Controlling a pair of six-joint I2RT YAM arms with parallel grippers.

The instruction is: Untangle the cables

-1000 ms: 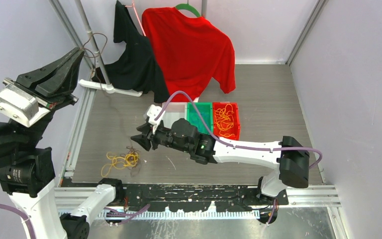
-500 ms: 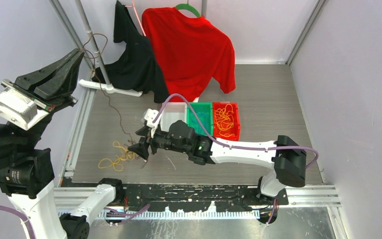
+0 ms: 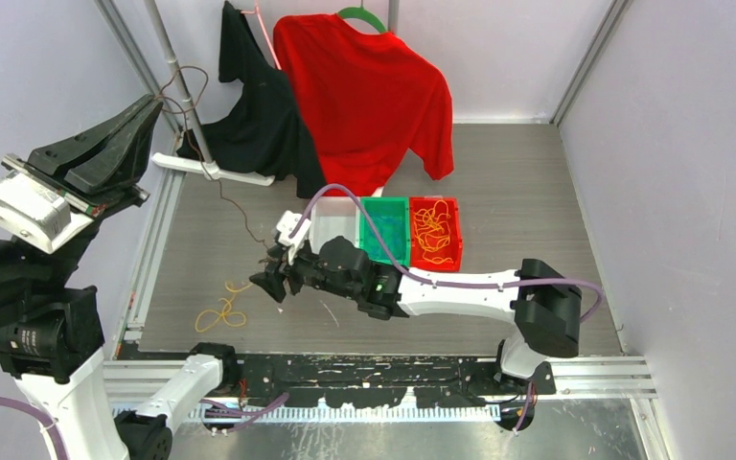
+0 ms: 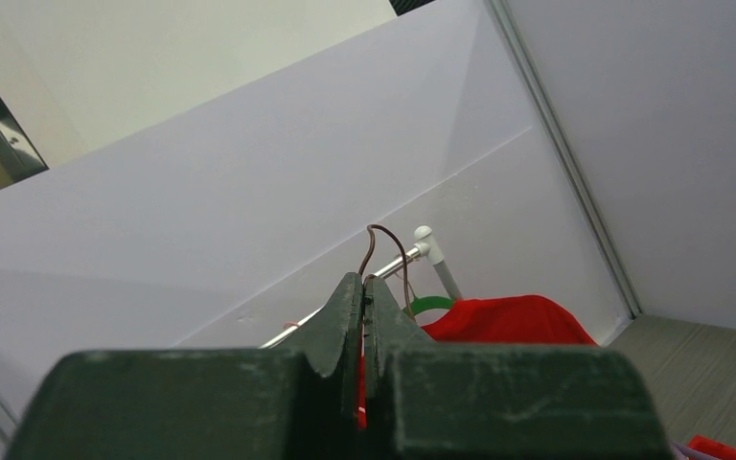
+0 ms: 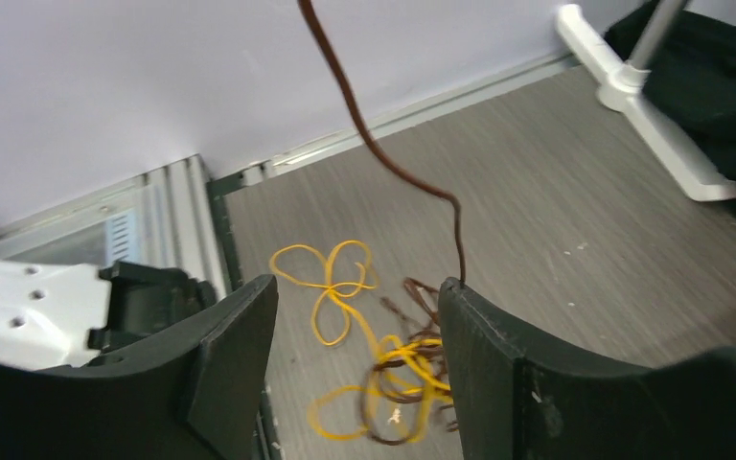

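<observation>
The grey worktop (image 3: pixel 537 192) carries the whole job. At its far edge a red shirt (image 3: pixel 374 96) and a black garment (image 3: pixel 254 115) hang from a rack and have no part in it.

The left arm is raised high over the worktop's left edge. The left gripper (image 3: pixel 156 99) has its fingers pressed together on the dark brown cable (image 3: pixel 233 206), and a short loop of it stands up past the tips in the wrist view. Holding that end aloft probably keeps the strand taut and lifted, so that it draws out of the knot.

The right arm reaches low across the near part of the worktop toward the near-left corner. The right gripper (image 5: pixel 355 287) has its fingers spread wide and holds nothing. It hangs just over the tangle, likely to pin or pick the other strands. The brown cable comes down and meets the tip of one finger.

Mid-worktop, a green bin (image 3: pixel 383 200) and a red bin (image 3: pixel 459 235) sit side by side, apparently for sorting by colour. The red one holds orange-yellow cables (image 3: pixel 433 235).

The tangle itself is small: a yellow cable (image 5: pixel 331 287) in loose flat loops, with brown coils knotted through its far-right end.
</observation>
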